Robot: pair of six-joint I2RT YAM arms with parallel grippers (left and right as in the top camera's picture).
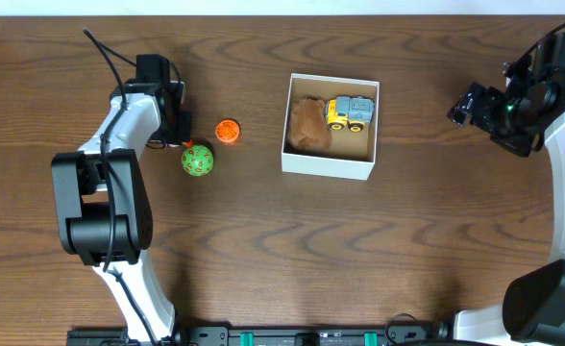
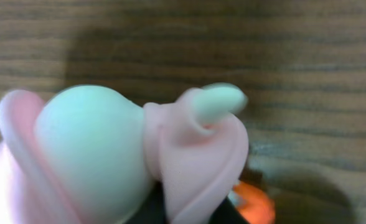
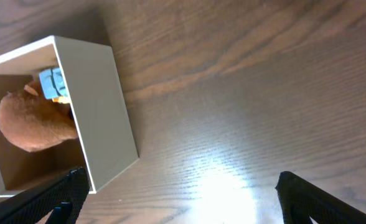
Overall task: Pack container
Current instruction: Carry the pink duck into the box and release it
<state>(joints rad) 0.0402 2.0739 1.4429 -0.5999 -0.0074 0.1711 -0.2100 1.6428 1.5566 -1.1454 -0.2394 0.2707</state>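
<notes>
The container [image 1: 329,169], a white box with a tan floor, sits at the table's middle and holds a brown plush [image 1: 308,126] and a yellow-grey toy truck [image 1: 351,111]. My left gripper [image 1: 180,129] is at the left, shut on a pink and mint soft toy [image 2: 108,149] that fills the left wrist view and hides the fingers. A green ball [image 1: 197,160] and an orange toy [image 1: 228,130] lie just beside it. My right gripper [image 1: 469,104] is open and empty to the right of the container [image 3: 99,106], its fingers [image 3: 180,199] wide apart over bare wood.
The plush [image 3: 30,121] and truck [image 3: 52,81] show inside the box in the right wrist view. An orange shape [image 2: 254,202] shows below the held toy. The dark wood table [image 1: 359,259] surrounds the box.
</notes>
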